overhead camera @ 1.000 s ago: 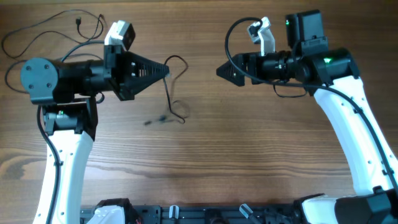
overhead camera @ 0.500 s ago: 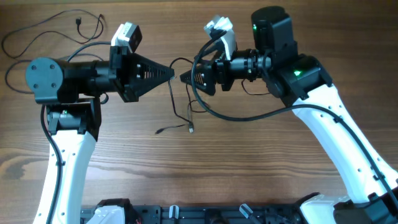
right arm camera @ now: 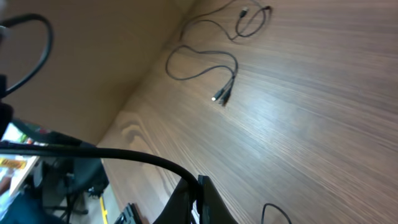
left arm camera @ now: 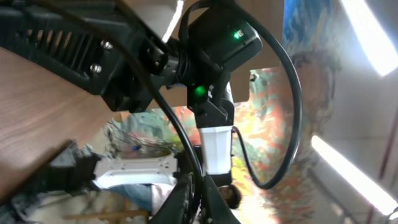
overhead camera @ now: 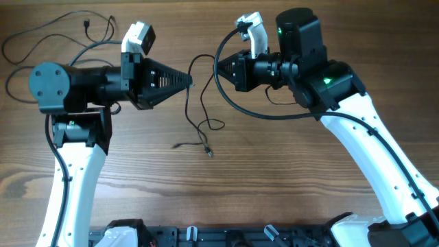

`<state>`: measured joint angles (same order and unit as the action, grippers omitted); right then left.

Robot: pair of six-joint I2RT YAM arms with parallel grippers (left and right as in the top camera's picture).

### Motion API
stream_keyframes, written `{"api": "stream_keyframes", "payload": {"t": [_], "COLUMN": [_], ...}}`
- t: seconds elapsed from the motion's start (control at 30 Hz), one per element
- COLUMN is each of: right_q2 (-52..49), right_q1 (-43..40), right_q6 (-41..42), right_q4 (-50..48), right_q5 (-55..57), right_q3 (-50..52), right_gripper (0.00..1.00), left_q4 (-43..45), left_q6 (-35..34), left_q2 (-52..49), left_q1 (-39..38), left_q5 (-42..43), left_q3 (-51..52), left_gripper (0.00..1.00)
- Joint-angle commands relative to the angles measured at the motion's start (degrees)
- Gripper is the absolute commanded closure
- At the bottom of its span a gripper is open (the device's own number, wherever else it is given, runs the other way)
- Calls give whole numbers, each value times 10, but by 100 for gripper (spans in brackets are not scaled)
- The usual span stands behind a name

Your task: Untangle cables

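The left gripper is pinched shut on a thin black cable. The cable arcs over to the closed tip of the right gripper (its hold there is unclear) and trails down onto the wooden table. 2 more cables lie far left.

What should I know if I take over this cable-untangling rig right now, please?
Left gripper: shut on the lifted cord, whose loops hang down toward the table.
Right gripper: looks shut on the same cord's upper stretch, which arcs between the two tips.
A loose cord lies apart at the far left of the table.
Done: that one is separated.
Left: the hanging loops cross each other; whether they are one cord or two, I cannot tell. Draw them apart and lay them out.
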<state>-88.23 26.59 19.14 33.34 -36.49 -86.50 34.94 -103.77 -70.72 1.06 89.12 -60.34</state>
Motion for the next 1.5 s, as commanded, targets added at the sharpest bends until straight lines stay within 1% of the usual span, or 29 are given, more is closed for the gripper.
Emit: {"api": "stream_keyframes", "payload": {"t": [0.0,0.07,0.1,0.13,0.17,0.2,0.23,0.37,0.4,0.47,0.5,0.53,0.6,0.63,0.7,0.77,0.8,0.9,0.97,1.03,1.07,1.13,1.17,1.23,1.27,1.33,1.37,1.43,1.47], "right_q2": [15,30,43,54,61,72,80,107,110,110,110,110,110,110,110,108,107,105,101,94,91,78,71,57,50,44,42,40,39], "right_q1": [-1,-1,-1,-1,-1,-2,-2,-2,-2,-2,-2,-2,-2,-2,-2,-2,-2,-2,-2,-2,-2,-2,-2,-2,-2,1,6,17,22], "right_q6": [21,20,19,19,19,19,19,21,29,35,35,35,35,36,33,29,30,39,70,98,96,93,92,92,78,74,74,77,78], "right_q4": [23,39,52,61,67,76,79,79,81,89,96,101,107,113,137,158,160,162,160,148,139,117,111,108,107,101,97,86,80], "right_q5": [97,146,178,199,213,232,236,237,245,254,261,264,264,263,263,283,286,275,275,268,248,174,148,113,85,54,55,55,55], "right_q3": [-8,-8,-8,-8,-8,-8,-8,-8,-8,-8,-8,-8,-8,-8,-8,-8,-8,-8,-8,-8,-8,-8,-8,-8,-8,-8,-8,-8,-8], "right_gripper": [96,96,96,96,96,96,96,96,96,96,96,96,96,96,96,96,96,96,96,96,96,96,96,96,96,96,96,96,96], "left_q4": [2,2,2,2,2,2,2,2,1,0,-2,-22,-114,-216,-374,-473,-503,-564,-723,-881,-923,-979,-976,-970,-953,-943,-943,-943,-943], "left_q6": [77,99,116,121,121,121,132,158,180,181,202,249,367,453,549,624,636,630,632,665,669,675,673,673,664,532,457,377,359], "left_q2": [-22,-37,-52,-64,-77,-96,-110,-150,-157,-163,-165,-165,-165,-164,-164,-164,-161,-124,-92,-79,-79,-77,-73,-64,-63,-63,-63,-63,-63], "left_q1": [-2,-2,-2,-2,-2,-2,-2,-2,-2,-2,-2,-2,-2,-2,-2,-2,-2,-2,-6,-27,-37,-62,-72,-83,-83,-83,-83,-83,-83], "left_q5": [12,11,9,8,8,8,6,-15,-42,-76,-102,-129,-197,-275,-411,-479,-487,-510,-654,-769,-785,-766,-721,-585,-546,-539,-516,-483,-482], "left_q3": [-6,-6,-5,-3,-2,-2,-2,-2,-2,-2,-2,-2,-2,-2,-2,-2,-2,-14,-76,-170,-200,-248,-254,-254,-254,-254,-254,-254,-254], "left_gripper": [92,81,65,54,39,14,0,0,0,1,0,1,1,1,0,1,1,1,1,1,1,0,0,0,0,1,5,5,4]}}
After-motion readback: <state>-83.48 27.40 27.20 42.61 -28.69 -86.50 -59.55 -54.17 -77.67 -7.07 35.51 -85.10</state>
